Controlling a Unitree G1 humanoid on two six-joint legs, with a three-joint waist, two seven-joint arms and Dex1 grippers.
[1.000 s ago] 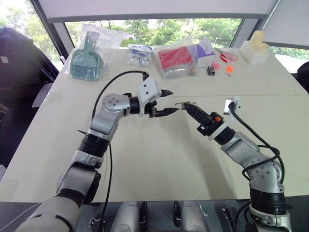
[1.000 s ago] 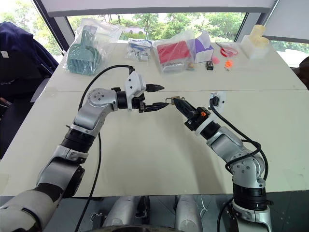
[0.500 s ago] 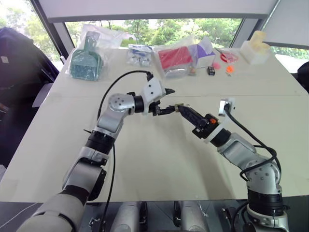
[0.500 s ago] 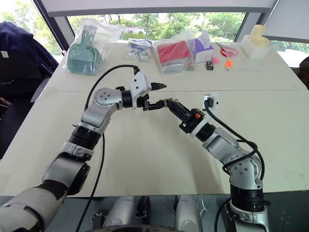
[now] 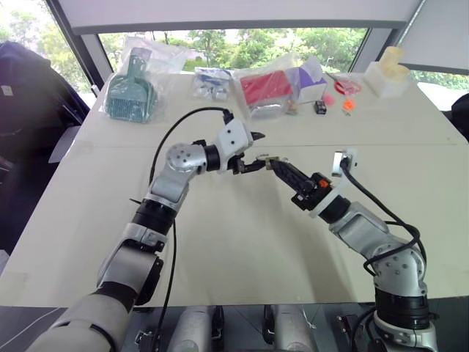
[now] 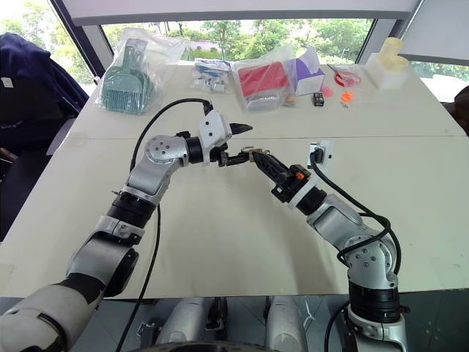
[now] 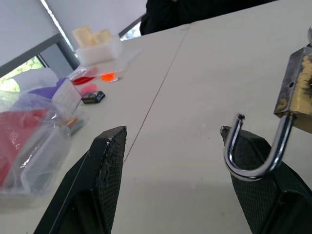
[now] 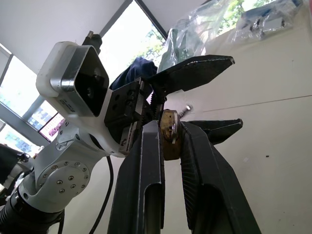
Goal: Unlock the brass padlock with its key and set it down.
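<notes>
on the far left of the white table [image 5: 220, 242], well away from the brass padlock [image 8: 169, 134], a green plastic scoop in a clear bag [image 5: 132, 92] lies by the window edge. right of it along that edge come a small bag of blue-and-white items [image 5: 211, 82], then a red packet in clear wrap [image 5: 264, 92] touching a purple-and-white box [image 5: 311, 81].

nearer, the left gripper [image 5: 251, 151] reaches toward the padlock from the left, its two black fingers [image 7: 105, 165] spread wide apart and holding nothing. the lower finger sits just beside the padlock; in the left wrist view the silvery shackle [image 7: 256, 151] hangs out of the brass body as an open hook, one end free, right in front of that finger's pad. whether they touch cannot be told.

the padlock is held above the table, at about its middle, pinched by its brass body between the fingertips of the right gripper [image 8: 168, 130], which is clamped on it and points up toward the left gripper. a small silvery bit [image 8: 185, 108] pokes out beside the padlock's top; whether it is the key cannot be told.

right of the padlock, a white wrist camera is mounted on the right arm. farther back to the right lie a small black box [image 5: 320, 107], orange and pink bits [image 5: 346, 105], and a white container with pale yellow pieces [image 5: 387, 73].
</notes>
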